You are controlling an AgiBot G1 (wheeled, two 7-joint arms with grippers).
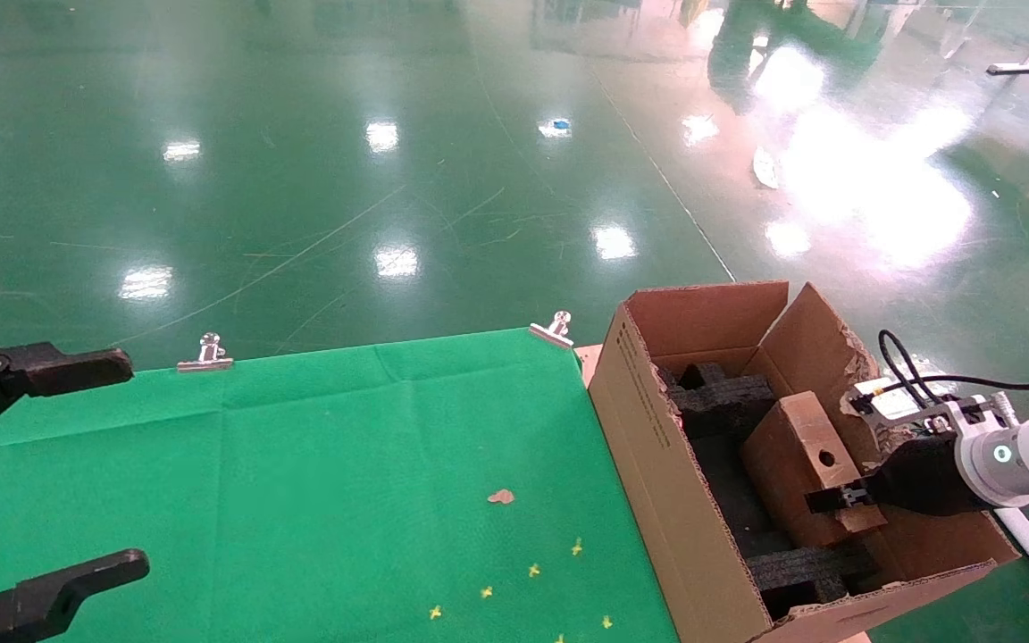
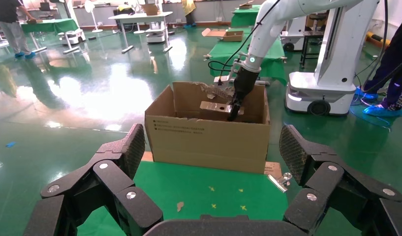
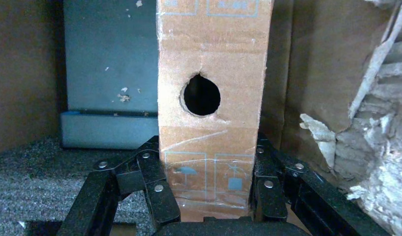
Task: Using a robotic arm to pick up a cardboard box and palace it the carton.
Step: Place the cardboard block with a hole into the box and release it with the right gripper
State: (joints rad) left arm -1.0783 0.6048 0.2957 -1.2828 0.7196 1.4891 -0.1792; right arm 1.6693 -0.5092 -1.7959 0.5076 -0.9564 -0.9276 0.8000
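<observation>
The slim brown cardboard box (image 1: 796, 451), with a round hole in its narrow edge, stands tilted inside the large carton (image 1: 657, 446), between black foam blocks (image 1: 724, 397). My right gripper (image 1: 836, 498), on the white arm, is shut on the box's near end. In the right wrist view the fingers (image 3: 159, 191) press both sides of the box (image 3: 208, 98). The left wrist view shows the carton (image 2: 208, 135) with the box (image 2: 214, 105) and right arm (image 2: 248, 73) inside it. My left gripper (image 1: 138, 462) is open and empty over the table's left edge.
A green cloth (image 1: 345, 464) covers the table, held by metal clips (image 1: 553, 329). A small brown scrap (image 1: 500, 496) and yellow cross marks (image 1: 532, 570) lie on it. The carton's right flap (image 1: 823, 348) is torn. A white robot base (image 2: 317, 93) stands behind the carton.
</observation>
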